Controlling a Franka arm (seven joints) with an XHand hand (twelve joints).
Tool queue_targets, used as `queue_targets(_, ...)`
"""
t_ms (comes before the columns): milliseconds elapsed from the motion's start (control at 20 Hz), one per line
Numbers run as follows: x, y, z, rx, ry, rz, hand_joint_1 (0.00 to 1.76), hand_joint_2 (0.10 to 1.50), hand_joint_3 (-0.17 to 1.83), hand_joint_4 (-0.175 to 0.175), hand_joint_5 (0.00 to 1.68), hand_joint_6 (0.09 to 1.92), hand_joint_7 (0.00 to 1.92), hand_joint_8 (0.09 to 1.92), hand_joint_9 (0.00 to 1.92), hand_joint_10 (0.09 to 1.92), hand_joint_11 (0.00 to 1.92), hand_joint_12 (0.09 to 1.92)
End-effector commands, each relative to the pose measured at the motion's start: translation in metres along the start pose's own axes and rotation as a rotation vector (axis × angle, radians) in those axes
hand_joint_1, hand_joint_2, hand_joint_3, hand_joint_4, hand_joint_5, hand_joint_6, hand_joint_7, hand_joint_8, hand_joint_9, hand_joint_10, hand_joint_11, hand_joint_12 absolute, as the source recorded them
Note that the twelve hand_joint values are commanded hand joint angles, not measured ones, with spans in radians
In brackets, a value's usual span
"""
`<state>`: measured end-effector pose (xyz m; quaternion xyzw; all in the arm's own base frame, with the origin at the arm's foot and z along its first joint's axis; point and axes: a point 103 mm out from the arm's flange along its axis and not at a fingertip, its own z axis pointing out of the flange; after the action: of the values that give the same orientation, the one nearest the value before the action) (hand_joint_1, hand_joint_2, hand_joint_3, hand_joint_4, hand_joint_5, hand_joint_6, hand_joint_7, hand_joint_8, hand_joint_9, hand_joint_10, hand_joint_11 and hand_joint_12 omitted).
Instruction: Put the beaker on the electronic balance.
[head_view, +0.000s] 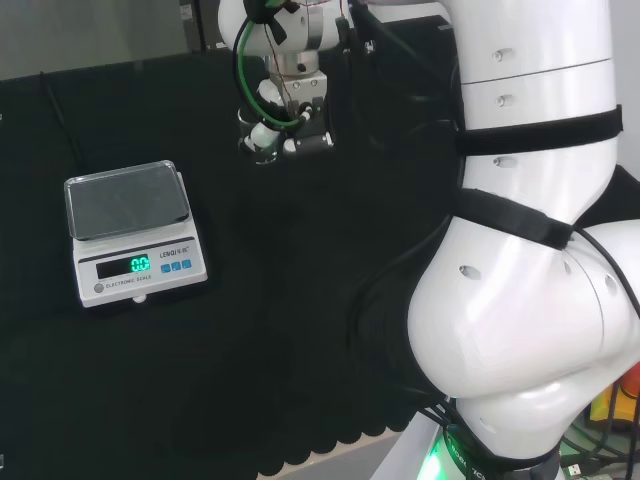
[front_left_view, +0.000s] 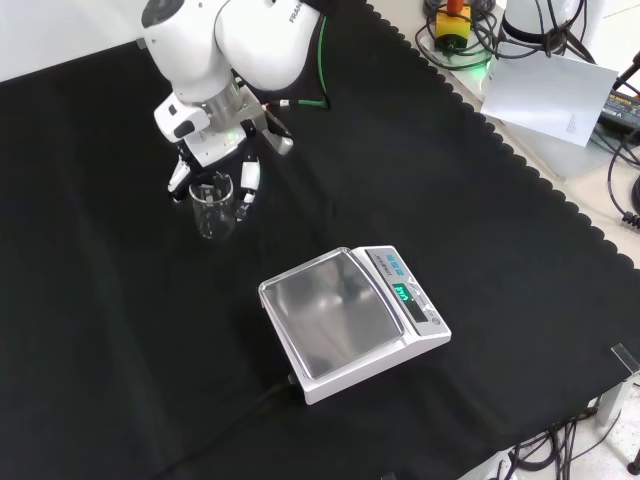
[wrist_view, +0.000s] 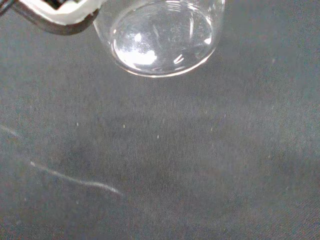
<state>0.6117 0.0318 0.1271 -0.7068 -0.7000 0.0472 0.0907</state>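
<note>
The clear glass beaker (front_left_view: 214, 210) is upright at the far side of the cloth, and it looks empty. My hand (front_left_view: 217, 140) comes down over it, with fingers (front_left_view: 248, 183) curled along both sides of its rim. In the head view the beaker (head_view: 262, 146) sits among the fingers of the hand (head_view: 287, 105). The wrist view has the beaker's round base (wrist_view: 165, 37) close above the cloth, beside a white finger (wrist_view: 60, 12). I cannot tell whether the base touches the cloth. The electronic balance (front_left_view: 335, 312) stands apart from the beaker with nothing on its steel pan (head_view: 127, 204) and its green display lit.
The arm's big white links (head_view: 520, 250) take up the right of the head view. A black cable (front_left_view: 230, 420) runs from the balance over the cloth. The cloth's scalloped edge (front_left_view: 500, 130) borders a bench strip with cables and a paper sheet (front_left_view: 545, 95).
</note>
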Motion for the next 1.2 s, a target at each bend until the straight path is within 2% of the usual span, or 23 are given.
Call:
queue_targets(50, 0.0, -0.008, -0.013, 0.004, -0.008, 0.002, 1.2, 0.91, 0.64, -0.096, 0.75, 1.34, 0.89, 1.5, 1.19, 1.09, 1.35, 0.87)
queue_targets(400, 0.003, -0.009, -0.014, 0.001, -0.008, -0.004, 1.2, 0.89, 0.67, -0.093, 0.77, 1.34, 0.9, 1.5, 1.19, 1.09, 1.35, 0.88)
queue_targets(600, 0.014, -0.015, -0.024, -0.023, -0.014, -0.03, 1.2, 0.89, 0.67, -0.092, 0.77, 1.33, 0.9, 1.5, 1.18, 1.08, 1.35, 0.88)
queue_targets(900, 0.07, -0.028, -0.051, -0.03, -0.021, -0.118, 1.21, 0.87, 0.69, -0.09, 0.79, 1.32, 0.91, 1.49, 1.18, 1.08, 1.35, 0.87)
queue_targets(1200, 0.137, -0.048, -0.052, -0.019, -0.018, -0.254, 1.21, 0.86, 0.7, -0.089, 0.8, 1.3, 0.92, 1.48, 1.19, 1.07, 1.36, 0.87)
